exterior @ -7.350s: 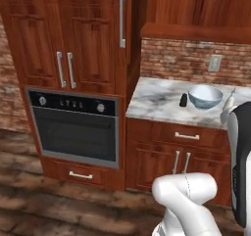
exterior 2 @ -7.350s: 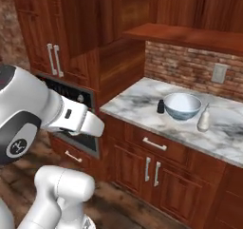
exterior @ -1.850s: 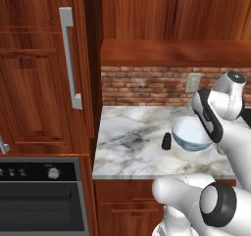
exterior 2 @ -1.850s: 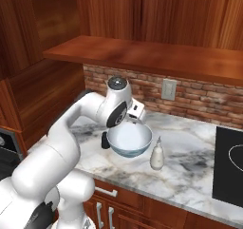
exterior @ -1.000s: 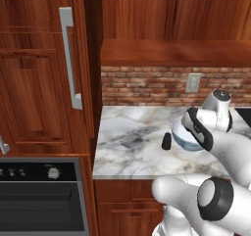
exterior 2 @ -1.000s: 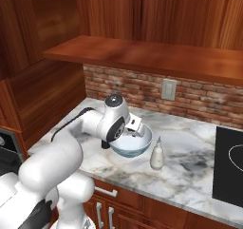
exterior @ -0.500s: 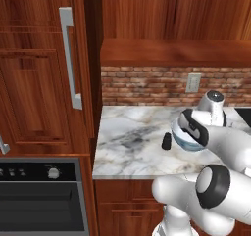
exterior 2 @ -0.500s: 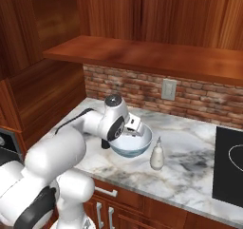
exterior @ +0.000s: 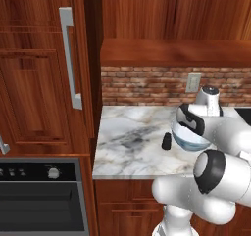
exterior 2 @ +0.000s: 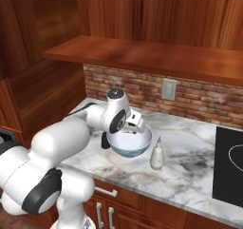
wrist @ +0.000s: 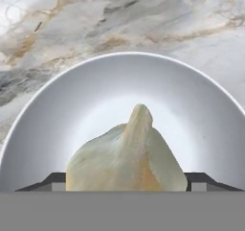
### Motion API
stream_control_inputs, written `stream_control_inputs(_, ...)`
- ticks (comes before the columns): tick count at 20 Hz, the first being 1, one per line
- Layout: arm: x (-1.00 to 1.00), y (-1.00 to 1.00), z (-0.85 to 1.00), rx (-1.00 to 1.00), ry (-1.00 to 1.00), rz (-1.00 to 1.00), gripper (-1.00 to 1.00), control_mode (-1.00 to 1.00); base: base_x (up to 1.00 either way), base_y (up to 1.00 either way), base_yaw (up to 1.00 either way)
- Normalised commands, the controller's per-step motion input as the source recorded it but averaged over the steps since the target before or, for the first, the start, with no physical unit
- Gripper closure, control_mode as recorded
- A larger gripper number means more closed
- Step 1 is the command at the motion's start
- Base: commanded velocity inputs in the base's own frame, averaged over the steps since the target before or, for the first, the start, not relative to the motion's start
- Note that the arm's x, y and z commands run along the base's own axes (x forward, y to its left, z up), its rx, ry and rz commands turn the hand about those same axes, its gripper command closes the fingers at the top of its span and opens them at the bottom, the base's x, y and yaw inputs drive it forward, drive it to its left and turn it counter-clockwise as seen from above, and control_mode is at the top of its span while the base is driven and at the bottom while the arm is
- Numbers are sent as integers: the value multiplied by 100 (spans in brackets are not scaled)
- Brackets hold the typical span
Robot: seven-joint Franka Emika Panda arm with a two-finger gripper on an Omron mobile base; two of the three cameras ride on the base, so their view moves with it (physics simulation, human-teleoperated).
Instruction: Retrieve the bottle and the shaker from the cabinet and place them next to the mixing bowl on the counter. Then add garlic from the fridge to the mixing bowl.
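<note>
marble counter (exterior: 128, 152) bears shaker (exterior: 166, 141), mixing bowl (exterior 2: 129, 144), bottle (exterior 2: 156, 155).

Garlic (wrist: 127, 158), pale, pointed tip up, above white-inside mixing bowl (exterior 2: 130, 145). Dark shaker (exterior: 166, 141) just left of bowl; cream bottle (exterior 2: 157, 155) right, on marble bench (exterior: 128, 142).

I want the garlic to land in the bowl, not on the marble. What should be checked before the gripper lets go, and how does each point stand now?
1. Pale off-white garlic bulb sits between the dark fingertips: ok.
2. Gripper is over the round white-inside mixing bowl, seen from the hand view with bowl floor behind the garlic: ok.
3. Bowl rests upright on the white marble counter: ok.
4. Small black shaker stands beside the bowl: ok.
5. Cream-white narrow-necked bottle stands beside the bowl, apart from it: ok.
6. Height of the garlic above the bowl floor: cannot tell.
</note>
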Motion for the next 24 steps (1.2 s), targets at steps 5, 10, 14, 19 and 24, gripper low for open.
stream_control_inputs(5,0,0,-24,0,8,0,100,-100,0,0,0)
stream_control_inputs(10,0,0,-28,0,5,0,100,-100,0,0,0)
stream_control_inputs(14,0,0,-27,0,0,0,100,-100,0,0,0)
stream_control_inputs(19,0,0,-23,0,0,0,100,-100,0,0,0)
stream_control_inputs(24,0,0,-19,0,0,0,100,-100,0,0,0)
